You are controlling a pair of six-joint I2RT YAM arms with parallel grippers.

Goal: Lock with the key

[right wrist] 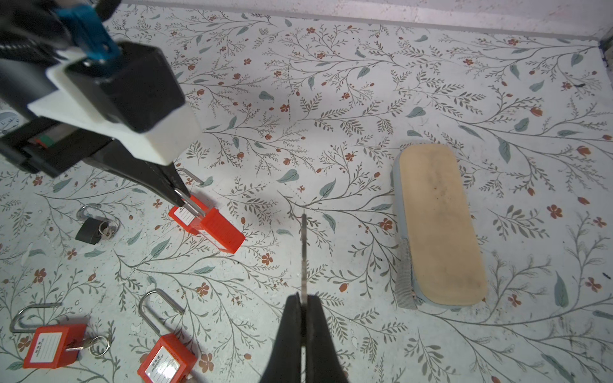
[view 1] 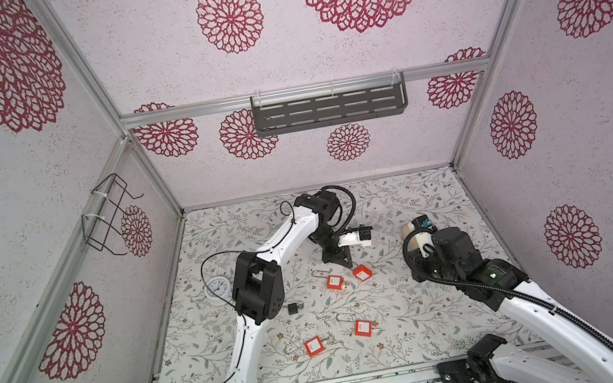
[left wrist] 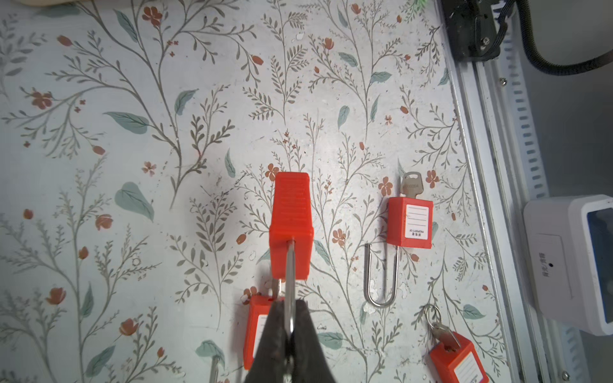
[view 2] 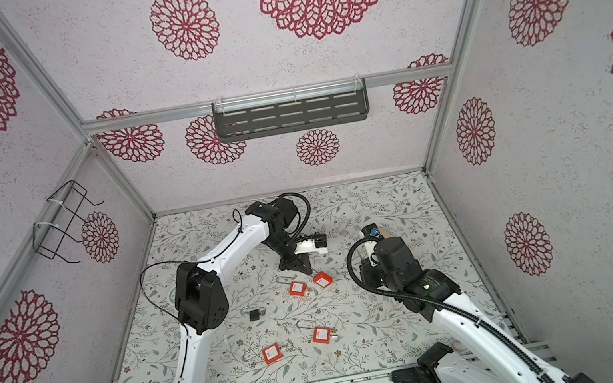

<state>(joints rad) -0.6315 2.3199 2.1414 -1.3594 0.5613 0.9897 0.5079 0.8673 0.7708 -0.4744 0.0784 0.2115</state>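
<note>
- Left pincer [left wrist: 288,311] pressed tight on the steel shackle [left wrist: 290,265] of a red padlock [left wrist: 291,215].
- Right pincer [right wrist: 303,300] pinching a thin key [right wrist: 304,252] edge-on, well apart from that padlock.

A tabletop [view 1: 421,308] papered in pale floral print, with grey-green leaves and small rust flowers, fills the lower middle of both top views. Three red plastic padlocks with long steel shackles lie flat on it: a centre padlock [view 1: 334,282], and below it a lower right padlock [view 1: 363,327] and a lower left padlock [view 1: 313,346], both with keys in their bases. A small black padlock [view 1: 294,308] lies left of centre. A round white dial [view 1: 218,289] sits at the left edge. A beige oblong pouch with grey sides [right wrist: 438,225] lies right of centre in the right wrist view.
</note>
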